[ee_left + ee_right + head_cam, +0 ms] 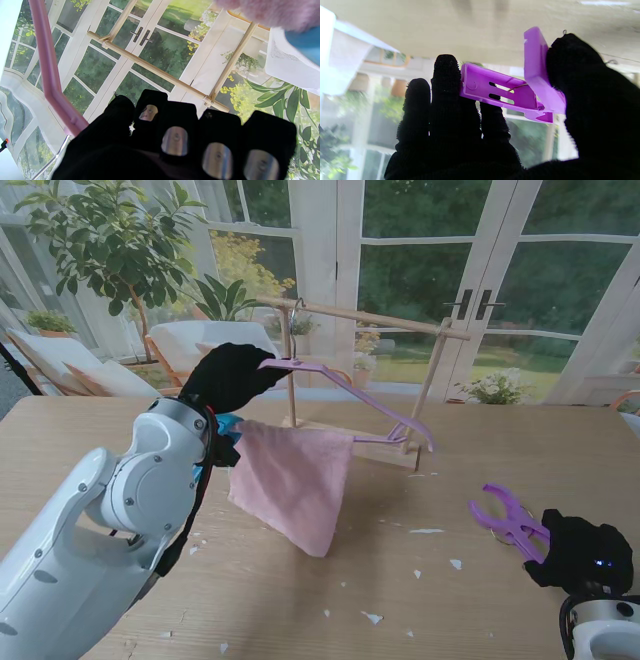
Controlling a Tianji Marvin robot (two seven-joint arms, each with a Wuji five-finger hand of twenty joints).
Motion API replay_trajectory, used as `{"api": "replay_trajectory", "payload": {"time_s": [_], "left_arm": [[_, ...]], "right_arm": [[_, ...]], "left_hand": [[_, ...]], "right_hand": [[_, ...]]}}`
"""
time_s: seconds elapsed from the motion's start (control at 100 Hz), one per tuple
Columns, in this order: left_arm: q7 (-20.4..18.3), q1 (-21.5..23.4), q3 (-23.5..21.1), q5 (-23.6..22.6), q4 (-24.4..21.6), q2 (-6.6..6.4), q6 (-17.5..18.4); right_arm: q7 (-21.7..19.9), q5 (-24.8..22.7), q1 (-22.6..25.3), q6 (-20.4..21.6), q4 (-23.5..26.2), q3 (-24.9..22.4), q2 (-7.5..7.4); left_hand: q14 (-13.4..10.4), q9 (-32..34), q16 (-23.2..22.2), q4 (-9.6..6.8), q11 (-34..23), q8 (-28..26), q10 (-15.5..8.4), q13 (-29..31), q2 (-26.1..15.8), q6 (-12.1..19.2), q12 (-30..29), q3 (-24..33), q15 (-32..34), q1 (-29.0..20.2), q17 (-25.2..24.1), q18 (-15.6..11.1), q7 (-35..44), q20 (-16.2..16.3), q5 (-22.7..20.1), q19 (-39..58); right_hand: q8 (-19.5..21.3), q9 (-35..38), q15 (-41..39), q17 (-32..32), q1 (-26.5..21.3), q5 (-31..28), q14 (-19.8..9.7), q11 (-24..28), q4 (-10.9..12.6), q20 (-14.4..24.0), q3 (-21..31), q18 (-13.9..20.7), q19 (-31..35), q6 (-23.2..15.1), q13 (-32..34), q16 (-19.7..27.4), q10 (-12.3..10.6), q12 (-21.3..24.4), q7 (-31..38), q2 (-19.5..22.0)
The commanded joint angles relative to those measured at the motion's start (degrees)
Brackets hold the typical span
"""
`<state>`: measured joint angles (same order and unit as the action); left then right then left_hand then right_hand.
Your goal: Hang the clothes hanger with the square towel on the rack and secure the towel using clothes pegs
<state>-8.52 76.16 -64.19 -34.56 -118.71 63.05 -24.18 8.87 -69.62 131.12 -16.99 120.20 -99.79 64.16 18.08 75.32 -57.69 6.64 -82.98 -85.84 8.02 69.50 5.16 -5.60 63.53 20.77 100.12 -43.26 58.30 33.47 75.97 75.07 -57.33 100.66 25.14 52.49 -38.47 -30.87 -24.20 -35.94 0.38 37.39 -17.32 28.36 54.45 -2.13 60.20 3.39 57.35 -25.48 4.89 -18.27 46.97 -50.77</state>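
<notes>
My left hand (228, 376) is shut on the top of the purple clothes hanger (352, 386) and holds it up in front of the wooden rack (372, 318). A pink square towel (292, 482) drapes over the hanger's lower bar. The hanger's hook shows above my hand, but I cannot tell whether it is on the rail. In the left wrist view the hanger arm (49, 72) runs past my fingers (175, 130), with the rack rail (155, 71) beyond. My right hand (580, 552) holds a purple clothes peg (508, 520) at the right, its jaws spread; thumb and fingers (446, 82) squeeze the peg (505, 93).
Small white scraps (428, 531) lie scattered on the wooden table (90, 430). Something blue (228, 427) shows beside my left wrist. Behind the table are glass doors, a potted tree (110, 240) and a cushioned chair (70, 365).
</notes>
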Motion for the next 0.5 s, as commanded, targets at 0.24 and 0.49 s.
{"api": "replay_trajectory", "payload": {"time_s": [0.24,0.49], "left_arm": [[0.72,-1.5,2.31,-4.05,-0.64,0.84,-3.39],[1.32,-2.16,3.6,-5.05,-1.08,1.07,-6.35]], "right_arm": [[1.24,-6.33,3.92,5.36,11.64,-0.14,0.0],[0.32,-11.89,3.71,8.02,15.5,1.93,-0.66]], "left_hand": [[-0.93,1.85,0.52,-1.75,-2.95,-1.99,-3.32,2.89,-1.84,-0.35,-0.12,1.38,6.23,1.15,2.01,-0.94,2.38,1.26,-3.51,19.32],[-1.27,1.87,0.89,-1.7,-2.76,-2.0,-3.4,2.9,-2.09,-0.35,-0.22,1.04,6.27,0.87,2.13,-1.65,2.37,0.85,-3.5,19.32]], "right_hand": [[3.01,7.27,-0.11,-1.02,-11.6,-5.74,-0.07,5.14,4.16,0.51,9.71,0.06,1.53,-12.94,2.41,-0.95,-7.12,-2.82,11.43,6.29],[3.63,7.41,0.29,-1.57,-11.65,-5.88,-0.32,4.73,4.41,0.82,9.15,0.21,1.2,-13.09,2.81,-1.19,-7.28,-3.08,10.83,6.65]]}}
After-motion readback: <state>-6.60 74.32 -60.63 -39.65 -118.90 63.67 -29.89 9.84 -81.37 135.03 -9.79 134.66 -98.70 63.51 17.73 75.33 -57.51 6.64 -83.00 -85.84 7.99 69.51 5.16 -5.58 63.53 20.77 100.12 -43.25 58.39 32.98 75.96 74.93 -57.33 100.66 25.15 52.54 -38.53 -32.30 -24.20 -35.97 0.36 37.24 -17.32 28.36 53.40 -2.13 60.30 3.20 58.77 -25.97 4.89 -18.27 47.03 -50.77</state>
